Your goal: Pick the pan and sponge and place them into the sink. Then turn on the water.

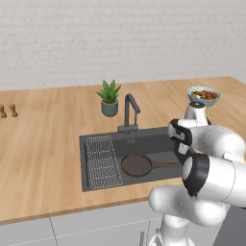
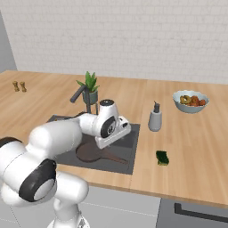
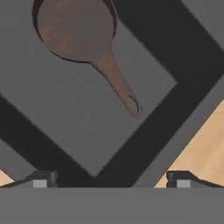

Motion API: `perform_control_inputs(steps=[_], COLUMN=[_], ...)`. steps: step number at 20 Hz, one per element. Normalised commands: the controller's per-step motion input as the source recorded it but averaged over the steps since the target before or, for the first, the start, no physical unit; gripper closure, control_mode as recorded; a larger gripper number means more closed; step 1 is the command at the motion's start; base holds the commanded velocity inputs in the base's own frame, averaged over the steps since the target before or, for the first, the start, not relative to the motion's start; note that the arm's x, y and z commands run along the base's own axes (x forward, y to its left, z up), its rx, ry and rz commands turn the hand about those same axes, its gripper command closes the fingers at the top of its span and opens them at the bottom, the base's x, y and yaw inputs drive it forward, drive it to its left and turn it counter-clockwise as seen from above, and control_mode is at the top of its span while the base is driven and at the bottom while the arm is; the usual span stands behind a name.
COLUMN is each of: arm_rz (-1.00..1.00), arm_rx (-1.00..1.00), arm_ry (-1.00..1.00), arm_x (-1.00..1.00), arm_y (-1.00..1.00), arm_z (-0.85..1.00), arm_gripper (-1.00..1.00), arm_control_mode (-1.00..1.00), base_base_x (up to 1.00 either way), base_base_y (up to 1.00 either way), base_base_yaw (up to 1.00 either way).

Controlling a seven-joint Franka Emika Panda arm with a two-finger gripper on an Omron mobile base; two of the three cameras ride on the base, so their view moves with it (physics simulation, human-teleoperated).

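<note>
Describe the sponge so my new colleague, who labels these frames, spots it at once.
Start at the dark sink set into the wooden counter, then look at the bare wood on the side where the grey soap dispenser stands. The sponge lies there near the counter's front edge: a small flat dark green block, the lowest thing around.

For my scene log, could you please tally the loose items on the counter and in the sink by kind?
Dark brown frying pan: 1
Dark green sponge: 1
Grey soap dispenser: 1
Fruit bowl: 1
Potted plant: 1
Small brown shakers: 2
Total: 7
</note>
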Motion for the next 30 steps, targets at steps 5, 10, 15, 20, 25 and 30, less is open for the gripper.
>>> perform_control_inputs(steps=[5, 10, 15, 20, 25, 30], arm_rz=[-0.42, -0.22, -0.16, -0.04, -0.02, -0.07], arm_rx=[0.03, 0.14, 0.19, 0.2, 0.0, 0.0], arm_ry=[0.1, 0.03, 0.04, 0.02, 0.0, 0.01], arm_x=[-0.23, -0.35, -0.02, 0.01, 0.04, 0.15], arm_y=[-0.63, -0.78, -0.61, -0.54, -0.39, -0.13], arm_z=[0.76, 0.25, 0.0, -0.02, -0.04, -0.16], arm_gripper=[-1.0, -1.0, -1.0, -1.0, -1.0, -1.0], arm_control_mode=[-1.0, -1.0, -1.0, -1.0, -1.0, -1.0], base_base_x=[0.0, 0.0, 0.0, 0.0, 0.0, 0.0], base_base_y=[0.0, 0.0, 0.0, 0.0, 0.0, 0.0], base_base_yaw=[0.0, 0.0, 0.0, 0.0, 0.0, 0.0])
